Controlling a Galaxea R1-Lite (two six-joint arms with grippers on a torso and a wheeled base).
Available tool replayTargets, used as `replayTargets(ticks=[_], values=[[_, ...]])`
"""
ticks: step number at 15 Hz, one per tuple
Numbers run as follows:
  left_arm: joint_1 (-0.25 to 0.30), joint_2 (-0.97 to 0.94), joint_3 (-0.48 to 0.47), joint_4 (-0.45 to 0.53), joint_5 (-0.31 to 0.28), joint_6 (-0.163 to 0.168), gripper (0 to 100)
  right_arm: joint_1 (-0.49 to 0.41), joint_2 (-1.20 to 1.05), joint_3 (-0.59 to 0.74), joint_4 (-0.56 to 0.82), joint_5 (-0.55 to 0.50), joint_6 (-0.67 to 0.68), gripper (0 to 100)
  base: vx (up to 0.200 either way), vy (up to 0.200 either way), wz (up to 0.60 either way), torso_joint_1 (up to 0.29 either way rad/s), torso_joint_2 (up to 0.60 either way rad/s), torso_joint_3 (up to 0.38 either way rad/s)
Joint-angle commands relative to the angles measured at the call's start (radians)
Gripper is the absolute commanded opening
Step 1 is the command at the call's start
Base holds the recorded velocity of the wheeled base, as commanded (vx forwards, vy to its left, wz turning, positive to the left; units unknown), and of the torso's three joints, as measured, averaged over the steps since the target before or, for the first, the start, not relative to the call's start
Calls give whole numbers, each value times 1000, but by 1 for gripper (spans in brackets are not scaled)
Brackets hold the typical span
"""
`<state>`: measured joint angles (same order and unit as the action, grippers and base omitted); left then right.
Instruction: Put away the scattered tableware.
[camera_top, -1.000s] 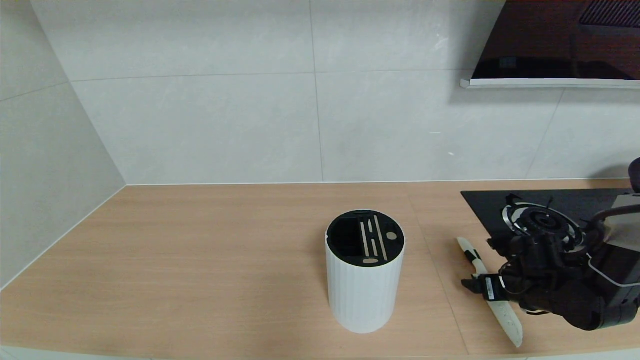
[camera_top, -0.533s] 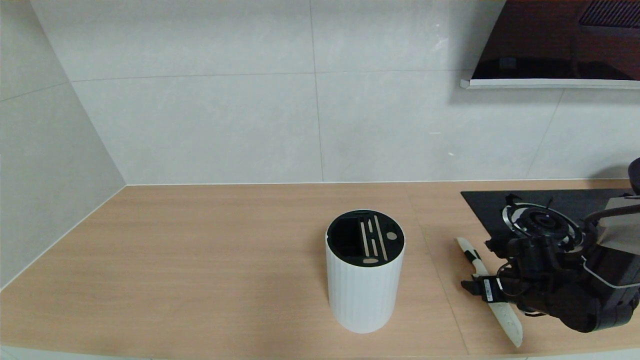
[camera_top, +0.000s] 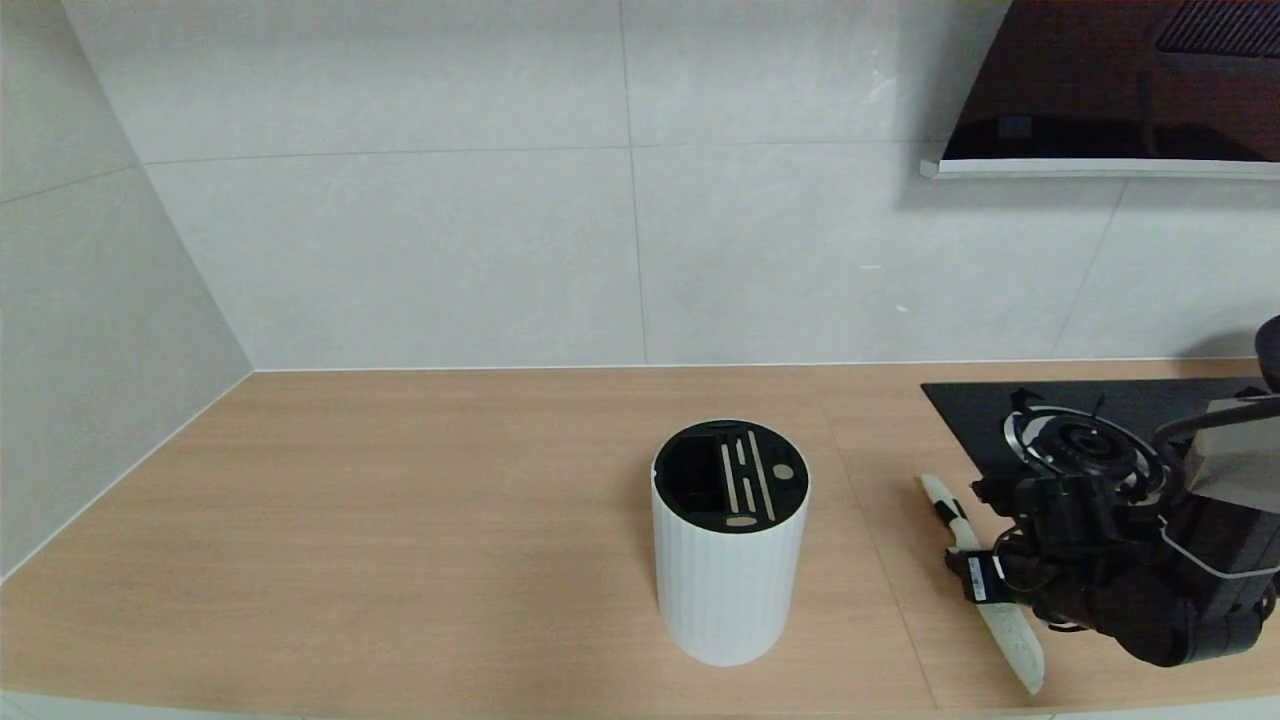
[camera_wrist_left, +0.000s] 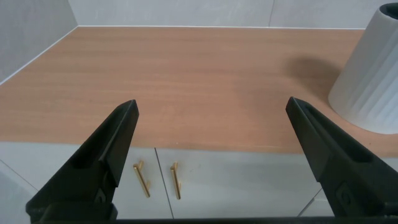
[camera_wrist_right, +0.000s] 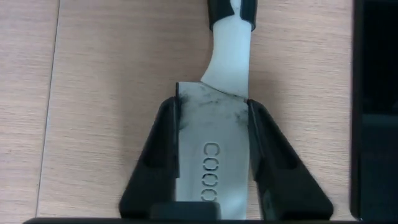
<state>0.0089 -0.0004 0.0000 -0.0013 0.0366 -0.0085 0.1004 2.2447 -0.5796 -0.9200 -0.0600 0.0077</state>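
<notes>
Right tool (camera_wrist_right: 212, 104) clamped across knife (camera_wrist_right: 229, 43) blade near the handle — looks stiff, light, slick, likely brittle; handle's a safer hold. Left tool (camera_wrist_left: 211, 106) wide open over counter (camera_wrist_left: 186, 68).

The right hand (camera_wrist_right: 213, 104) has its two black fingers (camera_wrist_right: 163, 155) pressed against either edge of the blade of a white knife (camera_wrist_right: 214, 134), with the wooden counter (camera_wrist_right: 106, 74) beneath. A black band (camera_wrist_right: 231, 9) rings the handle, and a black hob (camera_wrist_right: 376, 93) lies close by.
</notes>
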Motion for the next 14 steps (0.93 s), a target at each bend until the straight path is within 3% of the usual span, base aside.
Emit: replayTargets(ticks=[1, 8, 14], values=[[0, 0, 0, 0, 0, -1, 100, 1, 6, 0, 6, 0, 0, 0, 0, 0, 0, 0, 0, 0], [0, 0, 0, 0, 0, 7, 100, 1, -85, 26, 4, -9, 9, 0, 0, 0, 0, 0, 0, 0], [0, 0, 0, 0, 0, 1, 100, 5, -395, 40, 0, -4, 12, 0, 0, 0, 0, 0, 0, 0]])
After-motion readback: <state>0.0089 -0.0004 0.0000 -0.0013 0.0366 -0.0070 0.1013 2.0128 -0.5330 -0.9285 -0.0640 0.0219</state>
